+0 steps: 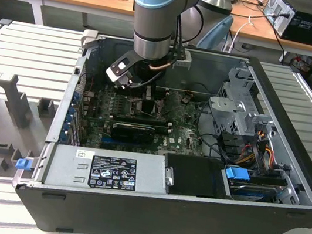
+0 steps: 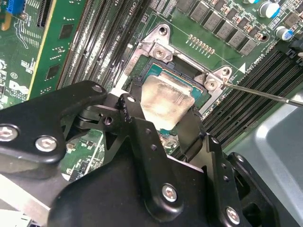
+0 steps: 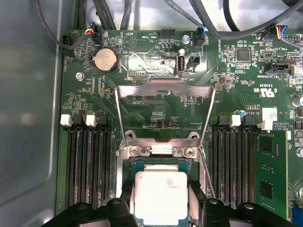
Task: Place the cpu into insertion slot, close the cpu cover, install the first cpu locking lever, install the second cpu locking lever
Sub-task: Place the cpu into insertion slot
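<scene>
The cpu (image 3: 161, 196), a silver-topped square chip, lies between the black fingers of my gripper (image 3: 161, 204), which is shut on its two opposite sides. It sits within the metal rim of the insertion slot (image 3: 161, 150) on the green motherboard; I cannot tell whether it is fully seated. The second wrist view shows the same hold, the cpu (image 2: 165, 101) level with the slot's rim (image 2: 156, 49). The cpu cover (image 3: 163, 90), an open metal frame, stands flipped up beyond the slot. A thin locking lever (image 2: 265, 93) sticks out free beside the slot. In the exterior view my gripper (image 1: 142, 91) is low inside the case.
Long black memory slots (image 3: 87, 165) flank the socket on both sides. Cables (image 3: 222, 28) hang along the board's far edge. A long black card (image 1: 133, 130), the power supply (image 1: 106, 171) and the drive cage (image 1: 241, 107) crowd the open case (image 1: 294, 145).
</scene>
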`<state>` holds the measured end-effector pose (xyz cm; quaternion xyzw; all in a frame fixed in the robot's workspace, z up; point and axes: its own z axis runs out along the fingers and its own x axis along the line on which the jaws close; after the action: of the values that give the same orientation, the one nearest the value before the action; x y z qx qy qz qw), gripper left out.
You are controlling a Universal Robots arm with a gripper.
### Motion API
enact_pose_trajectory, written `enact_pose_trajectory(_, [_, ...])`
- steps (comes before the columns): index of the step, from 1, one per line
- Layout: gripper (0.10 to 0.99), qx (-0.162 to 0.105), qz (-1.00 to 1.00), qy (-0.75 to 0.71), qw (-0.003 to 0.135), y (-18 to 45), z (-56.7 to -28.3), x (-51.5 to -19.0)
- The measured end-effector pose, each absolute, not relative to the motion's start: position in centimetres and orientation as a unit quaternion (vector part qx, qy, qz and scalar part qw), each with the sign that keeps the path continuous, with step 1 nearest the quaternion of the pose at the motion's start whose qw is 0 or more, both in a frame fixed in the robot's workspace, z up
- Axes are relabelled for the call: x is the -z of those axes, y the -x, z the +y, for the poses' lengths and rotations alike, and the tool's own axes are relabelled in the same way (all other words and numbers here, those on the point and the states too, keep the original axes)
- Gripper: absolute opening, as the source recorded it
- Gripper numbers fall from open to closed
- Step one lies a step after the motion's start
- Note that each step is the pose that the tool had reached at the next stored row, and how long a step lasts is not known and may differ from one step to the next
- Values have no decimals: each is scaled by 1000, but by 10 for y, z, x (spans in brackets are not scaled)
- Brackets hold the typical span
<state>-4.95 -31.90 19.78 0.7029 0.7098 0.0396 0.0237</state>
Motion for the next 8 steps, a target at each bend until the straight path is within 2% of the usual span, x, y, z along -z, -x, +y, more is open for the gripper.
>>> enact_pose_trajectory(3, [537,-40,710,-703,23,49,-319,-197])
enact_pose_trajectory(4, [549,-40,710,-703,24,49,-319,-197])
enact_pose_trajectory(5, [612,-40,710,-703,24,48,-319,-198])
enact_pose_trajectory(8, [612,-40,710,-703,23,48,-319,-198])
